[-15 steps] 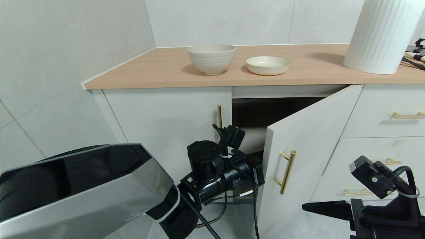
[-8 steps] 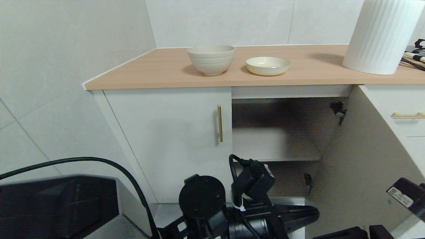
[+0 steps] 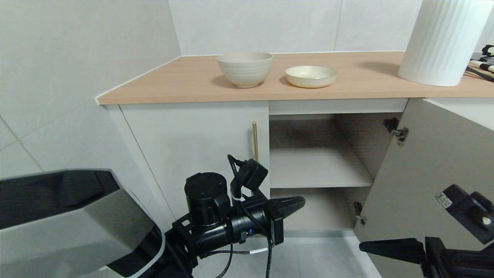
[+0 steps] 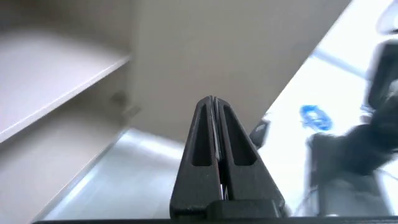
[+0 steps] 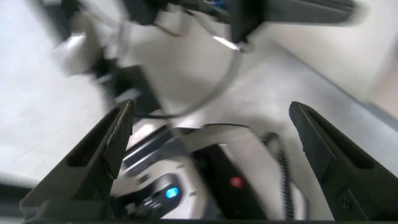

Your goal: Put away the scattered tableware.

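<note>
Soft, even light fills the head view, bright on the wall tiles and on the countertop [image 3: 185, 83]. At centre top, the bowl [image 3: 245, 68] and the shallow dish [image 3: 311, 75] cast faint shadows to their left. The ribbed white container [image 3: 444, 42] at upper right does the same. The open cabinet's upper compartment [image 3: 305, 133], at mid-frame, darkens toward its back under the counter's lip. Straight lines bow slightly near the frame's edges. The right wrist view is smeared with motion blur. In the left wrist view the background is soft, and one side washes out to glare.
</note>
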Motion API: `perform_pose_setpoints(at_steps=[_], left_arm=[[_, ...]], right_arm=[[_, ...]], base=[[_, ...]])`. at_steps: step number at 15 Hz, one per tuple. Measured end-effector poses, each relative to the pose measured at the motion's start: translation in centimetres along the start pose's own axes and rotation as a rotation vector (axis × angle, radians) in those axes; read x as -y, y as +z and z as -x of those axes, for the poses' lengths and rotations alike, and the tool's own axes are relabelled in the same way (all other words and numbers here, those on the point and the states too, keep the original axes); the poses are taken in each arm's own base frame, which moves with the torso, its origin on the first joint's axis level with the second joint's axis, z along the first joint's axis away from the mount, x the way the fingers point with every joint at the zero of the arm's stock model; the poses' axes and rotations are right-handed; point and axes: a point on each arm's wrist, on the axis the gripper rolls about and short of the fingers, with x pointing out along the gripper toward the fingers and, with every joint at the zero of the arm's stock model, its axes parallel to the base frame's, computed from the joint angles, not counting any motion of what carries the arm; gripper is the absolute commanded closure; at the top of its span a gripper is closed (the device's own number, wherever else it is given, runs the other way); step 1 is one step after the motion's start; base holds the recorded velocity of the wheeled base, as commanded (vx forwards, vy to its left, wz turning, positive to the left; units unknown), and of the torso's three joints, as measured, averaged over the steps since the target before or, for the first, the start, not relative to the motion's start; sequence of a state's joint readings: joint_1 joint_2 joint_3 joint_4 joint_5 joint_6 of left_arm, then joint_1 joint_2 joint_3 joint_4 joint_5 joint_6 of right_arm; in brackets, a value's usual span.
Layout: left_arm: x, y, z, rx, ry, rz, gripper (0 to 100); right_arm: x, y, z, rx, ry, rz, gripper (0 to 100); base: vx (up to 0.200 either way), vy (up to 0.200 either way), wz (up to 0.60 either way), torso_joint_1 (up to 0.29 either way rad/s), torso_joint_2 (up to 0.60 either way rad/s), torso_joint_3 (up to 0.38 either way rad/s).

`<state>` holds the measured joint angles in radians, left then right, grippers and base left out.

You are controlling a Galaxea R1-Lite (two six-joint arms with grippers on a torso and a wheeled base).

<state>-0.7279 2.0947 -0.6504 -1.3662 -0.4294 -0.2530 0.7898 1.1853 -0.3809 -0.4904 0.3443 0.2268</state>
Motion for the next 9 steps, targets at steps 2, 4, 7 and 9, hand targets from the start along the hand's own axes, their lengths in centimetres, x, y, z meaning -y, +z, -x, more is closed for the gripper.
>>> perform_pose_setpoints(at_steps=[2, 4, 7, 9], left_arm=[[-0.1, 0.5, 0.6, -0.029, 0.074, 0.011, 100], [-0.2, 1.6, 1.6, -0.038, 0.113, 0.019, 100], [-0.4, 3.4, 3.5, -0.001, 0.159, 0.013, 100], [-0.6, 4.4, 5.0, 0.022, 0.192, 0.010, 0]], right_arm=[[0.4, 0.2, -0.6, 0.003, -0.079, -0.005, 0], [0.6, 0.3, -1.1, 0.001, -0.102, -0.009, 0], [0.8, 0.3, -1.5, -0.005, -0.121, -0.013, 0], [1.0, 0.4, -1.8, 0.002, -0.169, -0.015, 0]], base=[[0.000, 0.000, 0.00, 0.000, 0.00, 0.000], [0.000, 0.000, 0.00, 0.000, 0.00, 0.000], [0.000, 0.000, 0.00, 0.000, 0.00, 0.000], [0.000, 0.000, 0.00, 0.000, 0.00, 0.000]])
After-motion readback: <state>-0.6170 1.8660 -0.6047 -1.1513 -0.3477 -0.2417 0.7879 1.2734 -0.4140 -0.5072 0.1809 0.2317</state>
